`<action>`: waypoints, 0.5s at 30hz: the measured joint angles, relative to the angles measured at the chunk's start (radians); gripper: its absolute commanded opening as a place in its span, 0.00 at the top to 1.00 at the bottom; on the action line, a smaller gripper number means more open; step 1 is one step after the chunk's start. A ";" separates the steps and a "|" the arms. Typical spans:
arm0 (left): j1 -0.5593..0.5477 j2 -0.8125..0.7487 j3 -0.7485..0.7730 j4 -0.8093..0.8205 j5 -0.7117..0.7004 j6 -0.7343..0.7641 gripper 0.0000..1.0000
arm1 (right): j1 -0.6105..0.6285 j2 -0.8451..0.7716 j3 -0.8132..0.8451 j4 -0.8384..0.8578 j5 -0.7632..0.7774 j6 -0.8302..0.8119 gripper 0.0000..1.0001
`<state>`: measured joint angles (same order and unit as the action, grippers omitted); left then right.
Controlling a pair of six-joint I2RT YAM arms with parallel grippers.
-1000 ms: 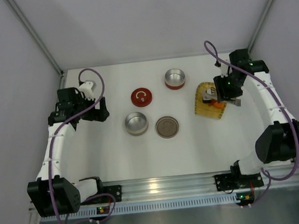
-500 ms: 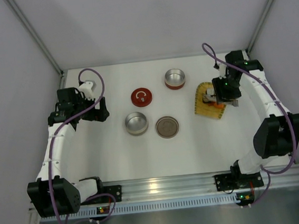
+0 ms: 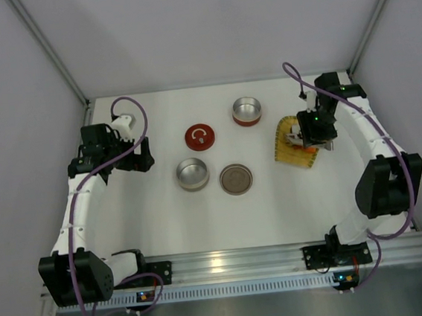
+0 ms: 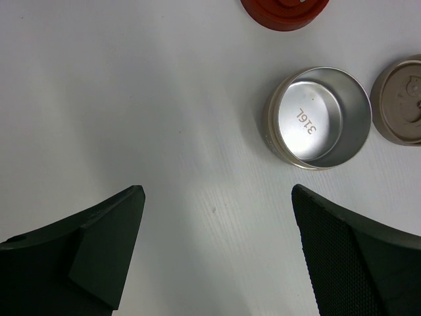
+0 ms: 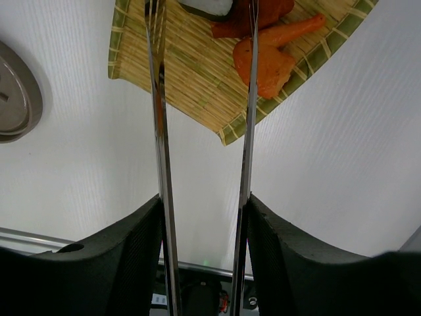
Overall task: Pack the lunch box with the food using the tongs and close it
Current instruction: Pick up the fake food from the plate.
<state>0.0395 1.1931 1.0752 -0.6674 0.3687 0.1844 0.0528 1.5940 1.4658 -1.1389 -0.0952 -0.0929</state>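
My right gripper (image 5: 204,197) is shut on the tongs (image 5: 160,131). Their two slim silver arms run out between my fingers, spread apart, and reach over the yellow woven mat (image 5: 191,72). The food lies there: an orange piece (image 5: 266,62), a reddish one (image 5: 253,23) against the right tong arm, and a white one (image 5: 207,6) at the frame edge. In the top view this gripper (image 3: 314,129) hovers over the mat (image 3: 294,156). The lunch box lies in parts: a silver tin (image 3: 192,174), a red-based tin (image 3: 247,111), a red lid (image 3: 200,136) and a grey lid (image 3: 236,179). My left gripper (image 3: 137,154) is open and holds nothing.
In the left wrist view the open fingers (image 4: 99,243) hang over bare white table, with the silver tin (image 4: 319,118), grey lid (image 4: 401,102) and red lid (image 4: 284,10) ahead. Grey walls enclose the table on three sides. An aluminium rail runs along the near edge.
My right arm has come down a little, bringing the tongs lower over the mat. The left arm has not moved.
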 measured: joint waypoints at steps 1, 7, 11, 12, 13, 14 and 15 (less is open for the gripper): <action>0.000 0.000 0.000 0.000 0.000 0.000 0.02 | 0.002 0.003 0.000 0.001 0.000 0.000 0.51; 0.000 0.000 0.000 0.000 0.000 0.000 0.02 | 0.006 0.025 0.003 0.004 0.000 0.000 0.51; 0.000 0.000 -0.001 0.001 0.000 0.000 0.02 | 0.006 0.041 0.009 0.007 0.001 0.000 0.55; 0.000 0.000 -0.002 0.001 0.000 0.000 0.02 | 0.006 0.043 0.010 0.007 0.001 0.000 0.56; 0.000 0.000 -0.003 0.001 0.000 0.000 0.02 | 0.006 0.045 0.010 0.007 0.001 0.000 0.58; 0.000 0.000 -0.004 0.001 0.000 0.000 0.02 | 0.006 0.045 0.010 0.007 0.003 0.000 0.60; 0.000 0.000 -0.005 0.001 0.000 0.000 0.02 | 0.006 0.046 0.010 0.007 0.004 0.000 0.62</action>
<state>0.0395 1.1931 1.0706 -0.6666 0.3683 0.1844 0.0589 1.6398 1.4757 -1.1316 -0.0914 -0.0933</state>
